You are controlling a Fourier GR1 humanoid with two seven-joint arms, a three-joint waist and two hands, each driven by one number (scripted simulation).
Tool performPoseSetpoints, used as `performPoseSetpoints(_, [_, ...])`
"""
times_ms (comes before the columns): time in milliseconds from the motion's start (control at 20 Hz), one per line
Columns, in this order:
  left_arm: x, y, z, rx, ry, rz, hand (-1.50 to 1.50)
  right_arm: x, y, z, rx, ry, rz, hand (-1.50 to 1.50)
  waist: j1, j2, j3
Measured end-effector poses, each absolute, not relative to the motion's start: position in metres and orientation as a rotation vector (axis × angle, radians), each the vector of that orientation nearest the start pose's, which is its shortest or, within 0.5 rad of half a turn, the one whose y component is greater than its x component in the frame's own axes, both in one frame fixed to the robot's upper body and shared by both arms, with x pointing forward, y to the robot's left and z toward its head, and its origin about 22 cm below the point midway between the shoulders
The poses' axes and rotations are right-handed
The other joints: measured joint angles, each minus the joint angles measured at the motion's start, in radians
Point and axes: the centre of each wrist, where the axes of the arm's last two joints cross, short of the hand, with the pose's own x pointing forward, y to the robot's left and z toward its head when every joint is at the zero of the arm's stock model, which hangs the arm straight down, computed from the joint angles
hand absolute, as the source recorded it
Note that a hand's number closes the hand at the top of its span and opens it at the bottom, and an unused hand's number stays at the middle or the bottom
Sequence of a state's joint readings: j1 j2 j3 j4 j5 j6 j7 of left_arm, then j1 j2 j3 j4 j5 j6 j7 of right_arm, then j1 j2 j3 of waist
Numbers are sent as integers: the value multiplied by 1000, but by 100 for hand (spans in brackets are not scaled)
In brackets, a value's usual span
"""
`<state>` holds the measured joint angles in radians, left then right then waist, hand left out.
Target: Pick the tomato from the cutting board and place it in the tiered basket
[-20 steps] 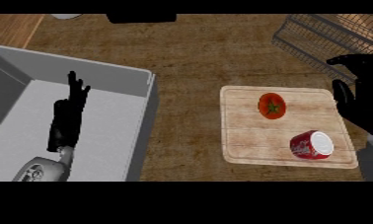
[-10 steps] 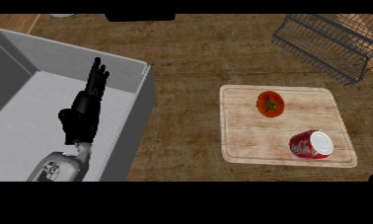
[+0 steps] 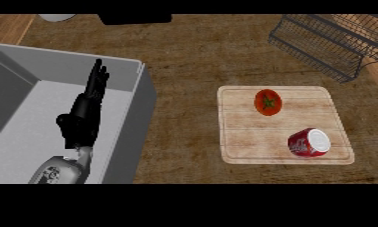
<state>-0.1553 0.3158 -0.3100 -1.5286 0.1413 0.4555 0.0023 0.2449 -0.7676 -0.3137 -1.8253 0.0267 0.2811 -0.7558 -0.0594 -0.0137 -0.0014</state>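
Red tomato (image 3: 267,102) with green stem; pale wooden cutting board (image 3: 244,143); red-and-white can (image 3: 310,143); dark wire tiered basket (image 3: 325,46); brown wood-grain table (image 3: 192,56).

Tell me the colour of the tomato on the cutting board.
The tomato is red with a green stalk mark; head view.

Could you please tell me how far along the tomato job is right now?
Nothing looks done: the tomato lies on the cutting board beside a red can. Nothing is in hand: the left hand rests open over the grey open box, and the right hand is out of view. Left to do: grasp the tomato, carry it to the wire basket, set it inside.
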Motion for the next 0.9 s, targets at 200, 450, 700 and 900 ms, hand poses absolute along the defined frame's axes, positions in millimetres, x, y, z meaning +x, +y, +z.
performPoseSetpoints(200, [263, 218, 24, 242, -1645, -65, 0, 162, -393, 155, -603, -2039, 1219, -150, -3, -1, -2])
performPoseSetpoints(450, [266, 214, 29, 233, -1653, -76, 0, 130, -347, 158, -802, -1897, 1330, -150, 13, 5, -2])
performPoseSetpoints(700, [265, 210, 28, 208, -1666, -97, 0, 116, -311, 140, -804, -1810, 1271, -150, 40, 10, -1])
performPoseSetpoints(900, [270, 211, 33, 203, -1668, -95, 0, 120, -296, 132, -792, -1774, 1254, -150, 51, 12, -1])
